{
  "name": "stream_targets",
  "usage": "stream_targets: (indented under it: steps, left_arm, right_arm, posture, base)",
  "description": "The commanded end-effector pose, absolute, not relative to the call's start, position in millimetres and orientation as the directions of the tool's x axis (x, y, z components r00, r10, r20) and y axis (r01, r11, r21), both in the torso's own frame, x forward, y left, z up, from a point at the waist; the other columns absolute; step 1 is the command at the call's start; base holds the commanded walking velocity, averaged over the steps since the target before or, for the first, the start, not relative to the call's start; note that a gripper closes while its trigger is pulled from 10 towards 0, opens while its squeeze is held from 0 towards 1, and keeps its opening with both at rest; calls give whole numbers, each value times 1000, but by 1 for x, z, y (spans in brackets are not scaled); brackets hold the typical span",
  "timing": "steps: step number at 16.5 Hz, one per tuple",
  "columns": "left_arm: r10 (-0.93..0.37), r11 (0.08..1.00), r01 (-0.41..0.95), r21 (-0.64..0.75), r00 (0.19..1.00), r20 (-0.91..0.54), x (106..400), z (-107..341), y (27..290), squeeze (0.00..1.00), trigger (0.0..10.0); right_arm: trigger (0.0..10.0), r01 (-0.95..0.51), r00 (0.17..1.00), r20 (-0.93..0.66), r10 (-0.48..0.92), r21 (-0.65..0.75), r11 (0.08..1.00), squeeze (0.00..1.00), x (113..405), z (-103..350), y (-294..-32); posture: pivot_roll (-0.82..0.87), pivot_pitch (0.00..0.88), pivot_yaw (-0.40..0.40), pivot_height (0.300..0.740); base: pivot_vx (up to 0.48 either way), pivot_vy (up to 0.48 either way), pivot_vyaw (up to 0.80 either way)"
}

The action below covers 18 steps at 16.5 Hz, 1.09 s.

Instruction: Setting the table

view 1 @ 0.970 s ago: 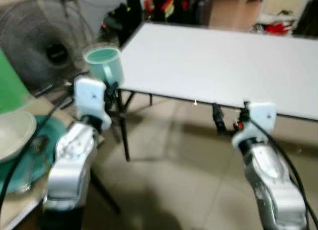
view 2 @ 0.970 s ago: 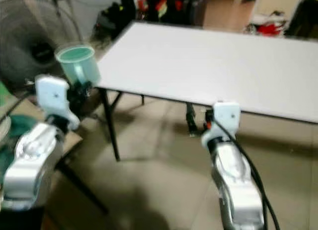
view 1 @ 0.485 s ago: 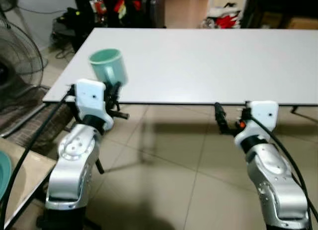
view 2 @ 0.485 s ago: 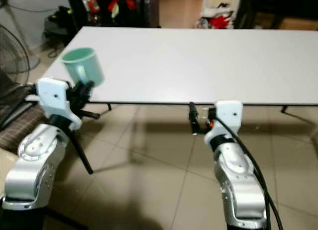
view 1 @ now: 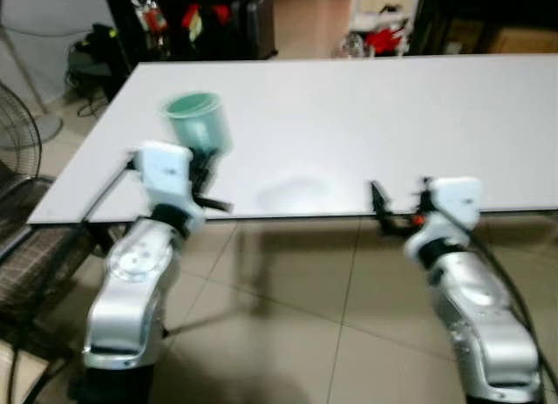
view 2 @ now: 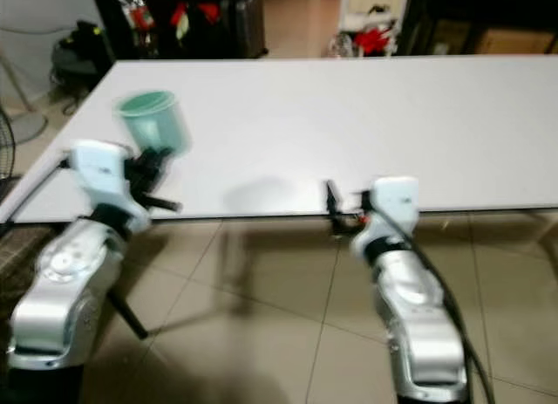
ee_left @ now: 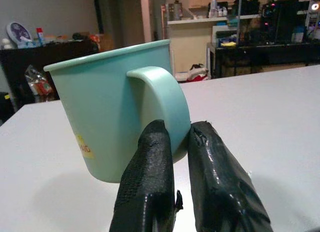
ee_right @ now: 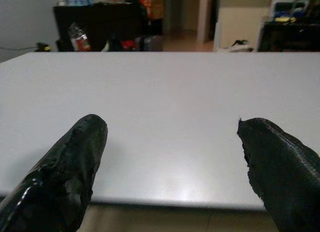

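A mint-green mug (view 1: 199,125) hangs upright over the near left part of the white table (view 1: 366,116). My left gripper (ee_left: 181,142) is shut on the mug's handle (ee_left: 162,99), and the mug (ee_left: 107,117) floats well above the tabletop. My right gripper (view 1: 397,208) sits at the table's near edge, right of the mug. Its two black fingers (ee_right: 65,167) stand wide apart with nothing between them.
Tiled floor (view 1: 288,317) lies under the table's near edge. A fan (view 1: 17,133) stands at the far left. Dark shelves with red and black clutter (view 1: 183,20) line the far side, and a dark mat (view 1: 35,273) lies at lower left.
The whole view has shifted as I came closer to the table. The mug, earlier short of the table's edge, now hangs over the tabletop; the right gripper has reached the edge.
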State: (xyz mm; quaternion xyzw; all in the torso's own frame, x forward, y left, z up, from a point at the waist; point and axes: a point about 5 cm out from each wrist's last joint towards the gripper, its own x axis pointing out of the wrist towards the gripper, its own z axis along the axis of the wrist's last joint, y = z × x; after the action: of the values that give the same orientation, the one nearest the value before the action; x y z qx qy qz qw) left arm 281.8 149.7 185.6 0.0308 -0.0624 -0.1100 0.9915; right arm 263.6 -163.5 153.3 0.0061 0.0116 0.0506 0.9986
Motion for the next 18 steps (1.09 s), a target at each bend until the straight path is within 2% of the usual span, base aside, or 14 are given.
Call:
stream_targets:
  steps: [1,12,15,18]
  left_arm:
    - [-196,978,183,99,971,137,281,192,160,0,10000]
    - [-260,959,243,145,959,111,285,188,157,0,10000]
    - [-309,943,288,168,944,113,289,185,152,0,10000]
    - [-367,923,350,160,926,90,303,174,147,0,10000]
  right_arm:
    - [10000,-146,989,-10,147,25,989,0,264,156,-153]
    - [10000,-149,989,-19,149,5,989,0,260,153,-152]
    - [10000,-222,975,-21,222,4,975,0,255,155,-149]
    - [10000,-362,930,-81,358,-46,931,0,248,155,-145]
  posture:
    - [-82,0,29,740]
    - [-94,0,58,740]
    - [-106,0,72,740]
    - [-122,0,80,740]
  base:
    - [424,0,0]
    - [405,0,0]
    - [0,0,0]
    - [0,0,0]
